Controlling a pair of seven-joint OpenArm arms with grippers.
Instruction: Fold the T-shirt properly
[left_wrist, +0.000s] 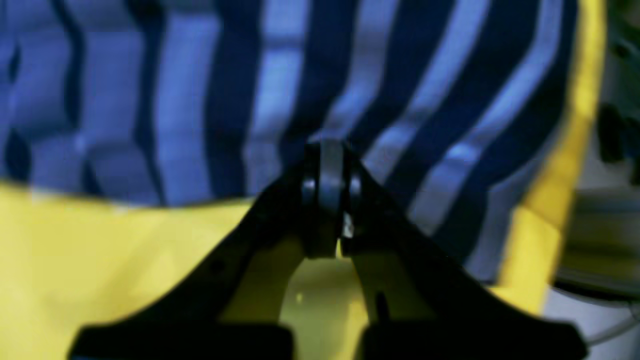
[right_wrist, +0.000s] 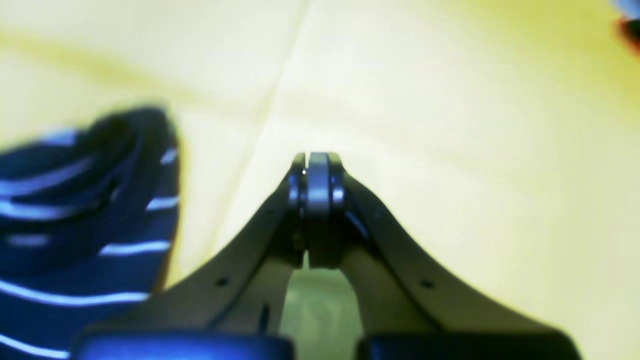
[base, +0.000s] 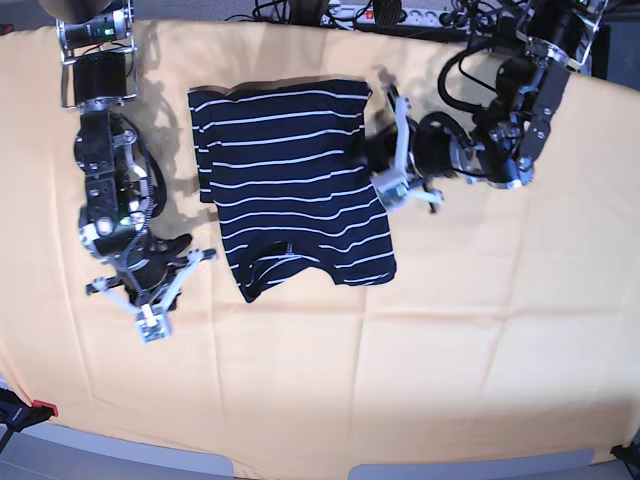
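Observation:
The T-shirt (base: 280, 170), dark navy with thin white stripes, lies partly folded at the back middle of the yellow-orange table cloth (base: 400, 350). My left gripper (base: 368, 152) is at the shirt's right edge. In the left wrist view the left gripper (left_wrist: 327, 150) is shut, its tips over the striped T-shirt (left_wrist: 225, 100) just past the hem; whether fabric is pinched does not show. My right gripper (base: 152, 328) hovers left of the shirt. In the right wrist view the right gripper (right_wrist: 315, 160) is shut and empty over bare cloth (right_wrist: 450, 125), with the T-shirt (right_wrist: 75, 225) at its left.
Cables and a power strip (base: 400, 12) run along the table's back edge. A red-tipped clamp (base: 40, 408) sits at the front left corner. The cloth's back edge (left_wrist: 565, 175) and grey floor show beyond the shirt in the left wrist view.

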